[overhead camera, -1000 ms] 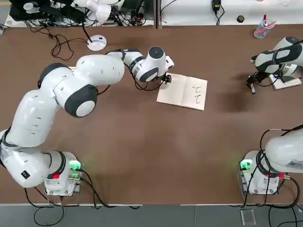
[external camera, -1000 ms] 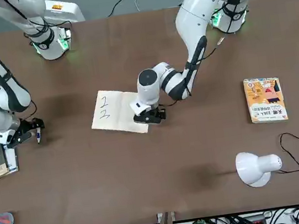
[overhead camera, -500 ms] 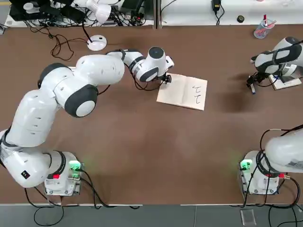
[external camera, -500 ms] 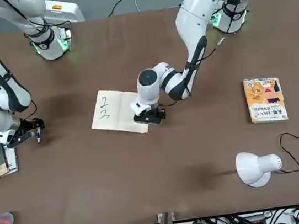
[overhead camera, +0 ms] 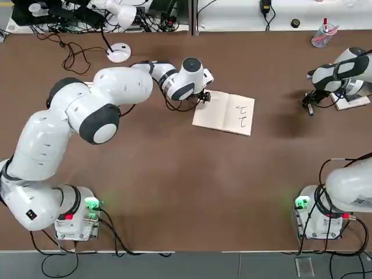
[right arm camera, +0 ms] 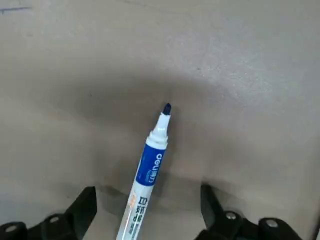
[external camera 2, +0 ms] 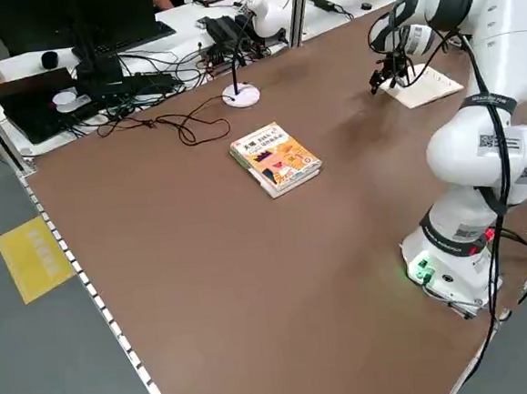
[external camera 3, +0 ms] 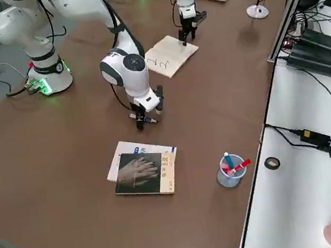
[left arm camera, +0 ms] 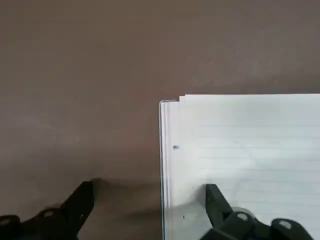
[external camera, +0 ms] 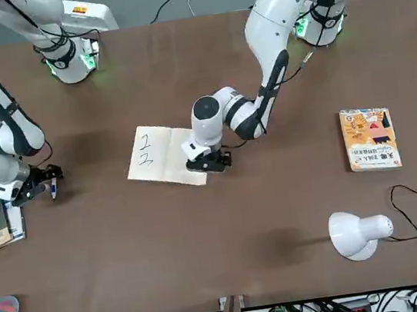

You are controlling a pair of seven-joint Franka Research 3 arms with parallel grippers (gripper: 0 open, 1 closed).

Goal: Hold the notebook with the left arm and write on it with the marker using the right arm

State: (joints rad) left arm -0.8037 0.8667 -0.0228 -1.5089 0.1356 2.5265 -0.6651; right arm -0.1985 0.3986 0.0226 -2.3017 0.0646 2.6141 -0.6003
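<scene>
The cream-white notebook (overhead camera: 224, 113) lies open mid-table with a few dark strokes on its right page. My left gripper (overhead camera: 204, 97) presses down at its far-left corner. In the left wrist view the left gripper (left arm camera: 150, 186) is open: one finger rests on the notebook (left arm camera: 240, 150) page, the other on bare table. Far to the right, my right gripper (overhead camera: 308, 103) hovers low over the marker (overhead camera: 310, 110). In the right wrist view the uncapped blue-tipped marker (right arm camera: 150, 160) lies between the open fingers of the right gripper (right arm camera: 146, 192), with a gap on each side.
An orange illustrated book (external camera: 370, 139) lies on the left arm's side. A dark-covered book (external camera 3: 143, 173) sits just beyond the right gripper. A cup of pens (external camera 3: 228, 172) stands near the far right corner. A white desk lamp (external camera: 355, 234) with its cable stands at the far edge.
The right arm has shifted very slightly over the marker. The left arm and the notebook have not moved.
</scene>
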